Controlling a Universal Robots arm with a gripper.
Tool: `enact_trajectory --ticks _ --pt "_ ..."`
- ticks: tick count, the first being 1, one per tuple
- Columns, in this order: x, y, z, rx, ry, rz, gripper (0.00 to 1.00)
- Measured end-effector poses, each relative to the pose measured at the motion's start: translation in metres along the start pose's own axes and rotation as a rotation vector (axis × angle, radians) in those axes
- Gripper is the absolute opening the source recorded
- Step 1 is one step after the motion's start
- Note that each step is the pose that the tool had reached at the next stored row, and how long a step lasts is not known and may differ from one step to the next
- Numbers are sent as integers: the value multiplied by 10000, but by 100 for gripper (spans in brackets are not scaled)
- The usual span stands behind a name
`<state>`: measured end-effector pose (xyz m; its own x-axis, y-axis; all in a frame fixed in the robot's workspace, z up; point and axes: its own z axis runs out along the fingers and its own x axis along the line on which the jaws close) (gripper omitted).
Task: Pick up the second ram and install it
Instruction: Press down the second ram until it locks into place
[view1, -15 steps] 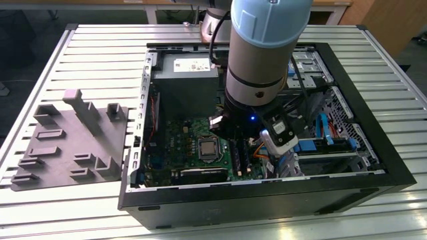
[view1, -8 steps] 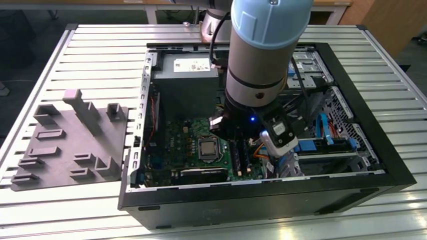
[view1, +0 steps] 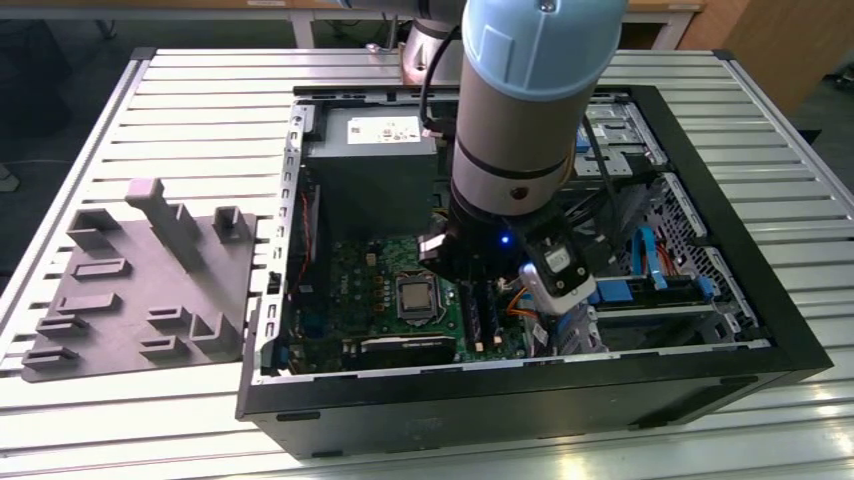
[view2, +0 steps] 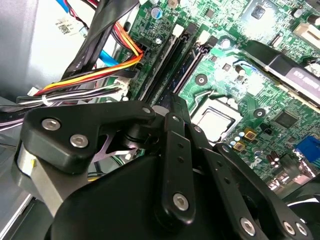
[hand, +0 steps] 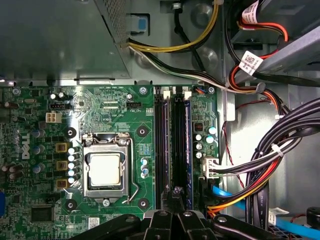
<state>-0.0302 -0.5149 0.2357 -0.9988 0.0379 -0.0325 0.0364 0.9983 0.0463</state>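
Pincer (hand: 176, 192) fingers are drawn narrow, their tips meeting low over the row of memory slots, with nothing visible between them. In the second wrist view the gripper's (view2: 175, 102) black linkages fan out in the foreground and converge on 1 point at the near end of those slots.

Just beside the tips, the second ram (hand: 187, 150) shows as a thin blue edge standing in the slot row; whether the tips touch it I cannot tell. The second wrist view gives the same blue strip (view2: 189, 65) at a slant, alongside a dark slot.

Next along the green motherboard (hand: 115, 107) sits the CPU socket (hand: 105, 170), near the slots but apart from them. On the slots' other side, bundled cables (hand: 280, 150) crowd close, leaving a narrow lane. Only the second wrist view and the exterior view show the expansion card (view2: 295, 75) past the socket.

Beyond the board lies the grey power supply (hand: 55, 35), its wall meeting the board's edge.

From the exterior view, the arm drops into the open black case (view1: 741, 215), its gripper (view1: 461, 270) deep among the components. A grey fixture tray (view1: 147, 280) rests on the slatted table (view1: 200, 110) at the exterior view's left, close beside the case.
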Motion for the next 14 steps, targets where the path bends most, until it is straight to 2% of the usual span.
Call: enact_trajectory --ticks 14 --pt "-1 -46 15 7 -12 252 11"
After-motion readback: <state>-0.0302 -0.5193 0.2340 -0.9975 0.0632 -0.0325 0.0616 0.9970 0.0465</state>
